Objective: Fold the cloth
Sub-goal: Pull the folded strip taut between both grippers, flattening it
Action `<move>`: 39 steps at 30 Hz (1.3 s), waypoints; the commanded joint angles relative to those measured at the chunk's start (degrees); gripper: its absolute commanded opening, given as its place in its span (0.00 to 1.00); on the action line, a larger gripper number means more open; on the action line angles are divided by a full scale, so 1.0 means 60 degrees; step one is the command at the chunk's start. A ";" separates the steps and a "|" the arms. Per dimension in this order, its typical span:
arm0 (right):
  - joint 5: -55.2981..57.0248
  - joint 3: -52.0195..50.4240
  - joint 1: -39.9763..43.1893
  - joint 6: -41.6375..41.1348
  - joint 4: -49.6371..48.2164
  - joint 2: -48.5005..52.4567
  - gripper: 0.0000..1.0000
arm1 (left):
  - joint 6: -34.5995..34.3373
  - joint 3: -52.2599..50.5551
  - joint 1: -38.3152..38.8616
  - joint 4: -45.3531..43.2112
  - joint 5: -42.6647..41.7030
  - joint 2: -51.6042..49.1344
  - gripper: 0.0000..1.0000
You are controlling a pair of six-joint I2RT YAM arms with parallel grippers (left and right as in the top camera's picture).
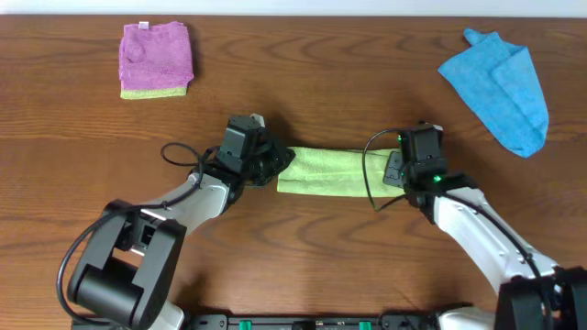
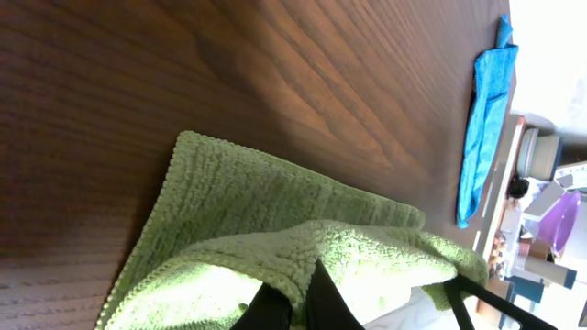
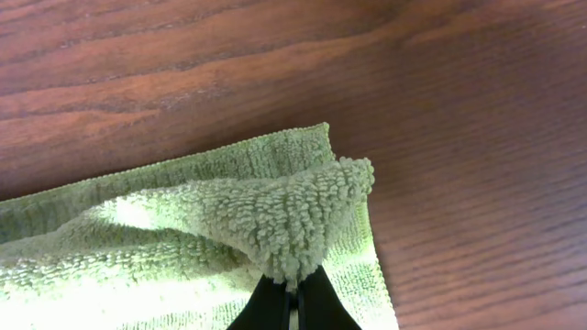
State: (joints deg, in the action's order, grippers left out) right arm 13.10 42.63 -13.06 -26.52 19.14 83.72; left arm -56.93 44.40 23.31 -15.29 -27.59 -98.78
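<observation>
The cloth (image 1: 321, 171) is found toward the near side of the table (image 1: 321, 73), about midway across its width, between the 2 grippers. It is light yellow-green terry with a looped pile and a stitched hem. It is laid as a long, narrow band running left to right.

The left gripper (image 1: 275, 165) is clamped on the band's left end. In the left wrist view, an upper layer (image 2: 367, 252) is seen raised at the dark fingers (image 2: 326, 298), while a lower layer (image 2: 229, 197) lies flat on the wood. The right gripper (image 1: 396, 170) is clamped on the right end. In the right wrist view, a fold of terry (image 3: 303, 220) is gathered into a peak at the closed fingers (image 3: 266, 307), and the hem beneath (image 3: 183, 165) rests on the table. Between the 2 grips the band's upper layer is held up off the lower one, with its long edges roughly parallel.

The table is dark brown with a pronounced wood grain and is lit evenly. At the far left a folded purple cloth (image 1: 156, 57) with a lime edge is noted, well apart from the band. At the far right a crumpled blue cloth (image 1: 500, 87) is noted, also well apart.

Beyond the table edge, in the left wrist view, blurred clutter (image 2: 550, 220) is recorded, including a purple item; it cannot be identified.
</observation>
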 commanded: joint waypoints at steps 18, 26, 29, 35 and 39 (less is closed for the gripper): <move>0.0546 -0.0018 0.0127 0.0080 -0.0262 0.0623 0.08 | 0.0423 0.0186 -0.0051 0.0066 0.0696 -0.0605 0.06; 0.0572 -0.0018 0.0127 0.0080 -0.0004 0.0623 0.43 | 0.0554 0.0193 -0.0178 -0.0084 0.0510 -0.0696 0.39; 0.0572 -0.0018 0.0127 0.0080 0.0029 0.0623 0.42 | 0.0790 0.0193 -0.0386 -0.0215 0.0178 -0.0696 0.61; 0.0561 -0.0015 0.0127 0.0073 0.0080 0.0463 0.42 | 0.1220 0.0200 -0.1016 -0.0215 -0.0838 -0.0678 0.66; 0.0211 0.0000 0.0127 0.0066 0.0561 -0.0047 0.41 | 0.1435 0.0200 -0.1333 -0.0175 -0.1220 -0.0448 0.66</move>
State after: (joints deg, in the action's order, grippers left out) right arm 14.94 42.63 -12.75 -26.11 21.39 86.37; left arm -50.87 44.62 16.47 -16.53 -31.62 -102.50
